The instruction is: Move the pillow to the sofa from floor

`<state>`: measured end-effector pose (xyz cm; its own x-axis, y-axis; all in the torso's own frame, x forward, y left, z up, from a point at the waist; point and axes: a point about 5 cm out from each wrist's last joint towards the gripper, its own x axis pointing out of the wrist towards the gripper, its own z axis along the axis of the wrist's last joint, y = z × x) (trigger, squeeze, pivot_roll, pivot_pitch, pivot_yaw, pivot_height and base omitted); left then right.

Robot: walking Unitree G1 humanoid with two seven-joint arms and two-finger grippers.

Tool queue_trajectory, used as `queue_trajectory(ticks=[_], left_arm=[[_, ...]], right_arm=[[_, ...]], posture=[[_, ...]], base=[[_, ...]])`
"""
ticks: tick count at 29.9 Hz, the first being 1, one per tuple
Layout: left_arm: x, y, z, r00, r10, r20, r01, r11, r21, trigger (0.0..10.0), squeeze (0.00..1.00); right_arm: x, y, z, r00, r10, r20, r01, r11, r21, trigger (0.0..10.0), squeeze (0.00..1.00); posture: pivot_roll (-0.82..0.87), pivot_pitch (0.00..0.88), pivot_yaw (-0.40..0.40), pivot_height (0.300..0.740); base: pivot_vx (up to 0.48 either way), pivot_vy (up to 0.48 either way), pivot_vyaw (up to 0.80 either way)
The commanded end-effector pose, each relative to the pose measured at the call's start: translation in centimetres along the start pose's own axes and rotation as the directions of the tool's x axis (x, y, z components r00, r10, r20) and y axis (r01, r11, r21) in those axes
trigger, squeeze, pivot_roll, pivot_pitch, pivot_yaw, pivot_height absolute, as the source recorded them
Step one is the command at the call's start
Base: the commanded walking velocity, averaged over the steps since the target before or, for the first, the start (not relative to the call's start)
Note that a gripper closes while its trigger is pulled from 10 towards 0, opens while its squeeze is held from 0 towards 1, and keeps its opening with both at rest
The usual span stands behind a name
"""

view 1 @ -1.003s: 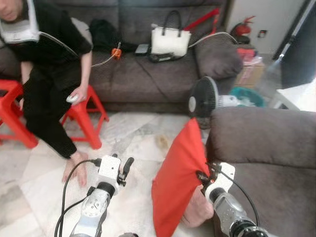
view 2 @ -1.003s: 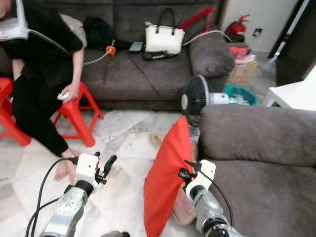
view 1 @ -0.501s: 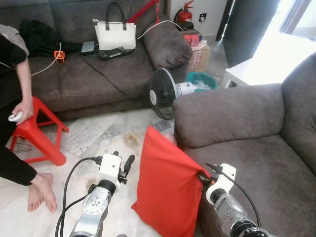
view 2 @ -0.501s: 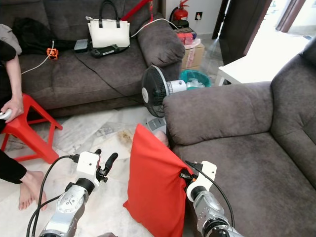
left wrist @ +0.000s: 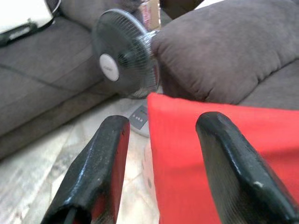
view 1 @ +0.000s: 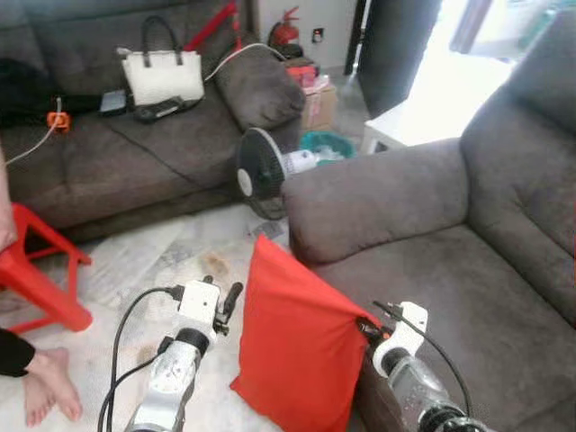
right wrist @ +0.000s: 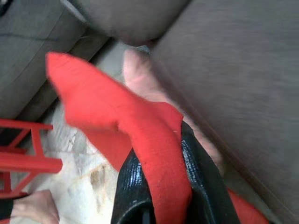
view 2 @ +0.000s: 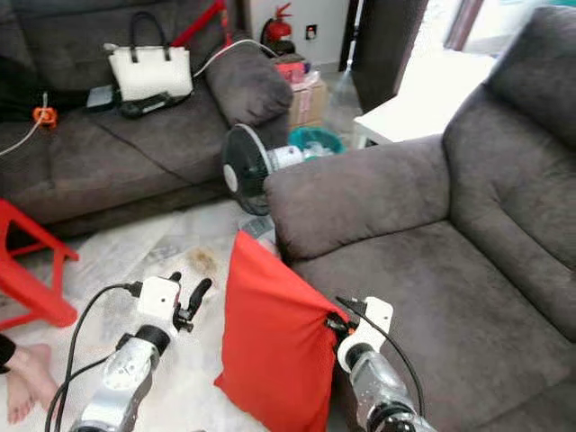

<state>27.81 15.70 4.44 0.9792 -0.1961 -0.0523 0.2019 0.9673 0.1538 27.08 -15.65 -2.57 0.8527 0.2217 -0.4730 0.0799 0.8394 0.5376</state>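
I have the right gripper [view 1: 367, 326] pinching the edge of the red pillow [view 1: 297, 346], its two black fingers [right wrist: 201, 175] clamped either side of the fabric fold in the right wrist view. The pillow hangs upright in front of me, its top corner pointing toward twelve o'clock, its lower part down by the pale floor [view 1: 99, 324] and its right edge against the front of the grey sofa [view 1: 450, 270] that fills my two to four o'clock. The left gripper [view 1: 229, 301] sits at about nine o'clock of the pillow, just beside it, with its fingers [left wrist: 100, 168] spread wide and holding nothing; from its wrist camera the pillow's top edge shows past one finger. A black standing fan [view 1: 256, 184] stands at twelve o'clock by the sofa's armrest. Farther off, a second sofa [view 1: 117, 153] carries a white handbag [view 1: 162, 76]. At nine o'clock I see a red stool [view 1: 31, 279] and a person's bare feet [view 1: 45, 391].
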Motion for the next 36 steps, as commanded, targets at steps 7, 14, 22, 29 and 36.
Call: queue_trajectory(ticks=[7, 14, 22, 29, 36], left_arm=[[0.1, -0.77, -0.11, 1.0, -0.011, -0.002, 0.011, 1.0, -0.004, 10.0, 0.0], [0.03, -0.69, -0.22, 1.0, -0.008, -0.006, 0.008, 1.0, -0.007, 10.0, 0.0], [0.15, -0.59, -0.21, 1.0, -0.013, -0.008, 0.013, 1.0, -0.005, 10.0, 0.0], [0.24, -0.5, -0.15, 1.0, -0.017, -0.007, 0.017, 1.0, 0.007, 10.0, 0.0], [0.29, -0.45, -0.14, 1.0, -0.019, -0.007, 0.019, 1.0, 0.009, 10.0, 0.0]], right_arm=[[-0.01, -0.69, 1.99, 0.997, -0.023, 0.074, 0.024, 0.999, -0.025, 10.0, 0.0], [-0.02, -0.9, 2.19, 0.996, -0.058, 0.074, 0.063, 0.995, -0.073, 10.0, 0.0], [-0.02, -1.1, 2.39, 0.992, -0.101, 0.078, 0.11, 0.987, -0.119, 10.0, 0.0], [0.01, -1.12, 2.4, 0.989, -0.121, 0.079, 0.13, 0.984, -0.125, 10.0, 0.0], [0.04, -1.07, 2.42, 0.989, -0.125, 0.081, 0.134, 0.982, -0.13, 10.0, 0.0]], posture=[[0.1, 0.054, -0.025, 0.74], [0.1, 0.063, -0.022, 0.74], [0.09, 0.065, -0.015, 0.74], [0.09, 0.066, -0.011, 0.74], [0.09, 0.067, -0.007, 0.74]], base=[[0.0, -0.177, -0.8], [0.0, 0.0, -0.79], [0.0, 0.0, -0.79], [0.0, 0.0, -0.79], [0.0, -0.198, -0.78]])
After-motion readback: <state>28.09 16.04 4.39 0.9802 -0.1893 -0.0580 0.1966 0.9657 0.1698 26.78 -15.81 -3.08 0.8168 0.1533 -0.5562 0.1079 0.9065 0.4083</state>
